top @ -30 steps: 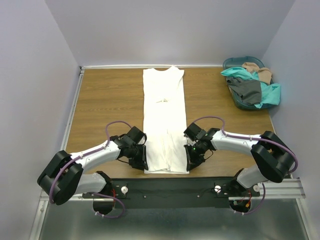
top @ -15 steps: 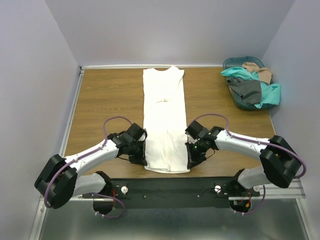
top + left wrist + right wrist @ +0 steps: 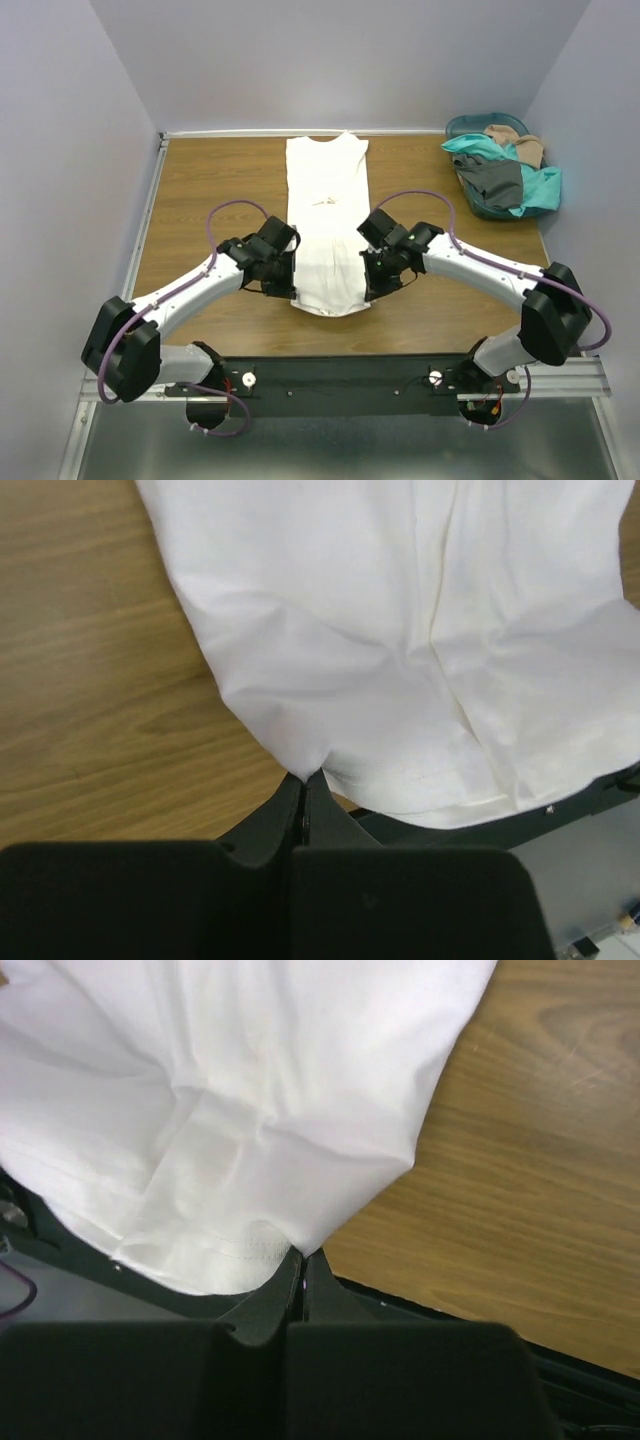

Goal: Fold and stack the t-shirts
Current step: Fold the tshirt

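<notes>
At desk (image 3: pixel 195 200) centre | white t-shirt (image 3: pixel 328 200), long axis 12–6 o'clock, collar at 12 | left end effector (image 3: pixel 284 287) clamped on hem corner at 7, right end effector (image 3: pixel 371 285) likewise at 5 | shirt body lies toward 12, both arms equally near.

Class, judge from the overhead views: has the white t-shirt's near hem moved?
Yes. The white t-shirt's near hem has drawn away from the table's near edge, toward the far wall.

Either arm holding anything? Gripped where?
Both hold the white t-shirt. The left gripper pinches its left edge near the bottom hem, the right gripper its right edge near the hem, fingers shut on fabric.
</notes>
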`<action>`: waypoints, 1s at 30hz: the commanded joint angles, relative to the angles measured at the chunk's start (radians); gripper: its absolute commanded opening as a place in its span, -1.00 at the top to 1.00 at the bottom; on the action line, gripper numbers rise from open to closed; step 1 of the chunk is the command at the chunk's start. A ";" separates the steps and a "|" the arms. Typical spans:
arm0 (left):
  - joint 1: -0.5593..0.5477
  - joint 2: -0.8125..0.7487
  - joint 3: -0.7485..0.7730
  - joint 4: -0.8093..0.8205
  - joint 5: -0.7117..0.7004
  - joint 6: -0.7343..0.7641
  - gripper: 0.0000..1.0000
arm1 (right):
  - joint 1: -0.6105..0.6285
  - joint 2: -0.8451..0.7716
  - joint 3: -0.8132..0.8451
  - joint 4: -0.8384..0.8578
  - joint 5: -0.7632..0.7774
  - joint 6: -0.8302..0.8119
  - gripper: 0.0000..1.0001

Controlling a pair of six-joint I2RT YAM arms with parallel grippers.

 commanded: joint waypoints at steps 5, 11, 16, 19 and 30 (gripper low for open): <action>0.115 0.154 0.157 0.026 -0.054 0.166 1.00 | -0.059 0.149 0.146 -0.064 0.170 -0.071 0.99; 0.175 0.277 0.278 0.052 -0.048 0.238 1.00 | -0.139 0.287 0.306 -0.063 0.208 -0.152 0.99; 0.214 0.380 0.390 0.057 -0.045 0.281 1.00 | -0.209 0.389 0.438 -0.063 0.214 -0.219 0.99; 0.238 0.453 0.464 0.052 -0.050 0.303 1.00 | -0.232 0.458 0.528 -0.063 0.216 -0.262 0.99; 0.307 0.662 0.726 0.037 -0.034 0.323 1.00 | -0.308 0.651 0.786 -0.064 0.219 -0.367 0.99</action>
